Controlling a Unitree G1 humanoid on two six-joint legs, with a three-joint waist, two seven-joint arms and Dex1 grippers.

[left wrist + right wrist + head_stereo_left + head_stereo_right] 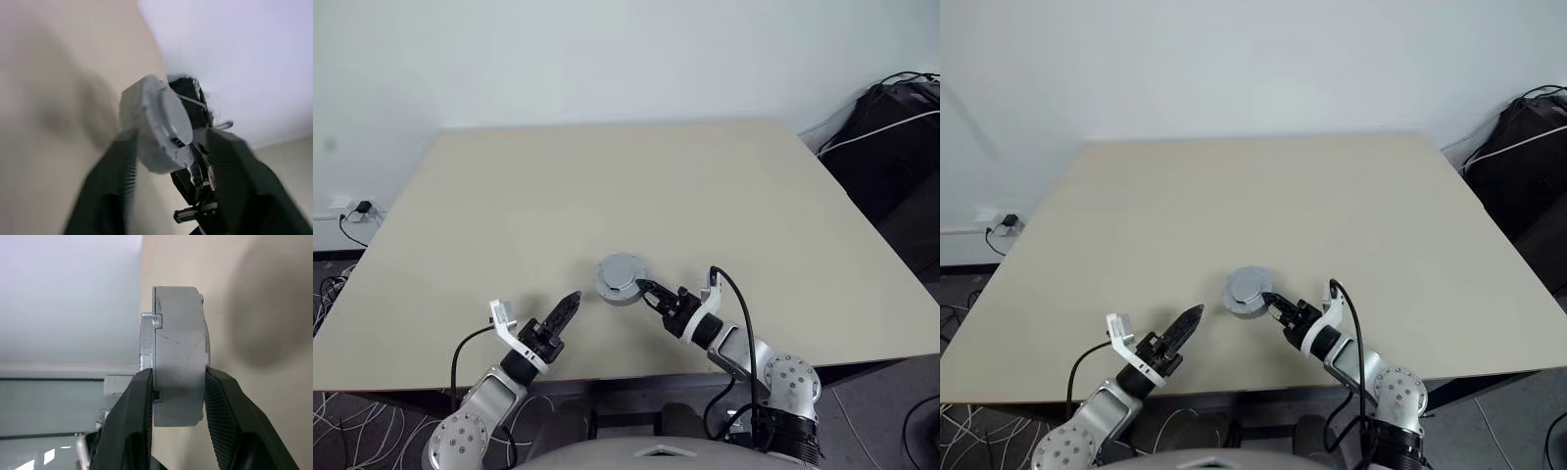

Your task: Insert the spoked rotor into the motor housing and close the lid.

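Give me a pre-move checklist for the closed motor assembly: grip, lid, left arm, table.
1. Right gripper clamped on the motor housing, one finger on each flat face: ok.
2. Lid seated flush on the housing all round: cannot tell; only one edge shows.
3. Left gripper clear of the assembly, jaws apart with nothing between them: ok.
4. Assembly lifted off the table: ok, it casts a separate shadow.
5. Rotor inside: cannot tell; housing is closed.

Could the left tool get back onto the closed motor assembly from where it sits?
Probably yes. The left tool sits open just beside the grey motor assembly, which the right tool clamps above the table; nothing lies between them.
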